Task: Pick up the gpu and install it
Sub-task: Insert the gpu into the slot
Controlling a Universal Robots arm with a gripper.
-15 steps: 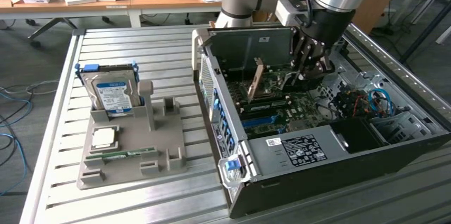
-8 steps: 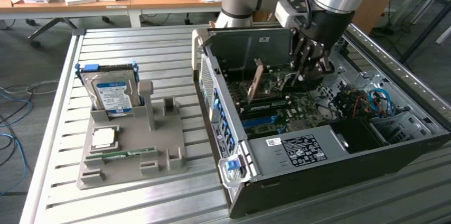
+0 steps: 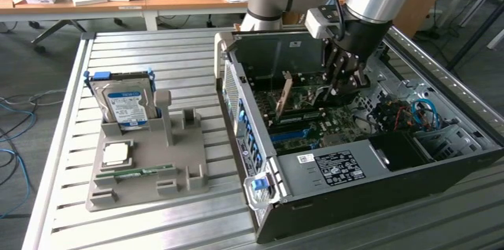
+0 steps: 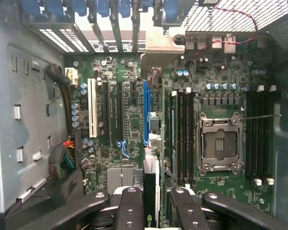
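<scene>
Your claw is down inside the open computer case, its two fingers pinching the gpu from either side. You see the card edge-on in the wrist view. It stands upright over the motherboard, running along the blue slot, and its metal bracket reaches towards the case's rear slot openings. You cannot tell from either view whether the card's edge is seated in the slot.

The case lies on its side on the slatted worktop. Inside it you can see the motherboard with its processor socket, a bundle of coloured wires by one wall, and blue cables at the exterior view's right.

On the worktop, at the exterior view's left and apart from the case, sits a grey holder. It carries a hard drive with a blue label, standing upright in a slot. A square processor chip lies flat in a recess, and a narrow green memory stick lies in a groove just beside it
</scene>
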